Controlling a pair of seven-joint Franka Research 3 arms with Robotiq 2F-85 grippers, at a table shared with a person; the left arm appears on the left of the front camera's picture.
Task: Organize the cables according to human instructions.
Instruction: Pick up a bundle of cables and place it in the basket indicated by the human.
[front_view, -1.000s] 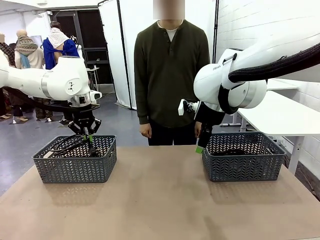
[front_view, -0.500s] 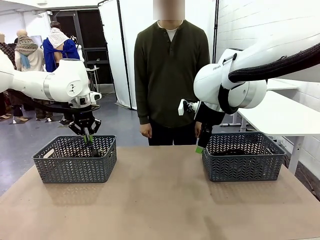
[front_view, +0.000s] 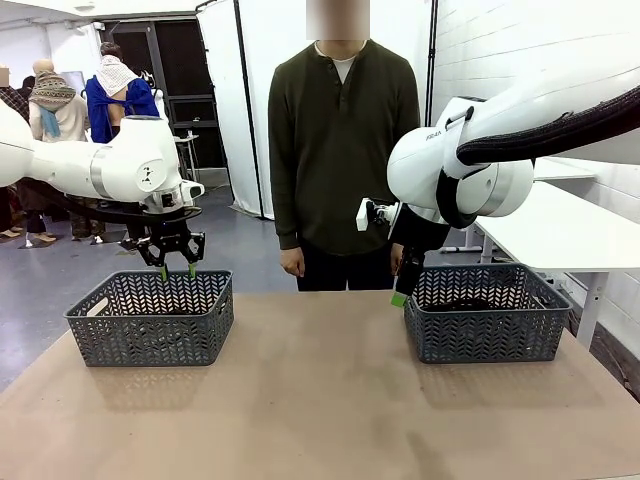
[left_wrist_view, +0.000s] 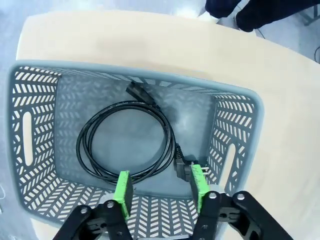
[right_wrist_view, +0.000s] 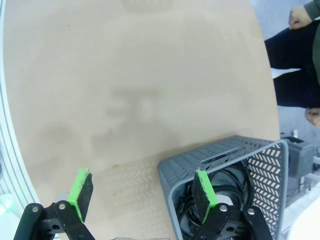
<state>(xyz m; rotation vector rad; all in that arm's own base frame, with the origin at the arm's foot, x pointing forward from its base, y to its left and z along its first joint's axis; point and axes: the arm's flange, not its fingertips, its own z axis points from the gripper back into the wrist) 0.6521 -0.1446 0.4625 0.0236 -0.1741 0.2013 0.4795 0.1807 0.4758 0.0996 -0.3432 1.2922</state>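
Observation:
In the left wrist view one black cable (left_wrist_view: 120, 105) lies coiled on the floor of the grey left basket (left_wrist_view: 235, 130), a plug at each end. My left gripper (left_wrist_view: 160, 189) hovers just above it, open, with nothing between its green pads. From the front, that left gripper (front_view: 177, 262) hangs over the left basket (front_view: 150, 325). My right gripper (front_view: 400, 290) is open beside the left wall of the right basket (front_view: 485, 320). Black cables (right_wrist_view: 235, 185) lie inside the right basket (right_wrist_view: 220, 155), and my right gripper (right_wrist_view: 143, 195) straddles its corner wall.
A person (front_view: 340, 150) stands at the far side of the table between the baskets, hands down at the sides. The brown tabletop (front_view: 320, 400) stretches bare between and in front of the baskets. A white table (front_view: 560, 230) stands behind on the right.
My left gripper was shut on a cable above the left basket. It has opened, and the cable now lies on the basket floor. The right arm has not moved.

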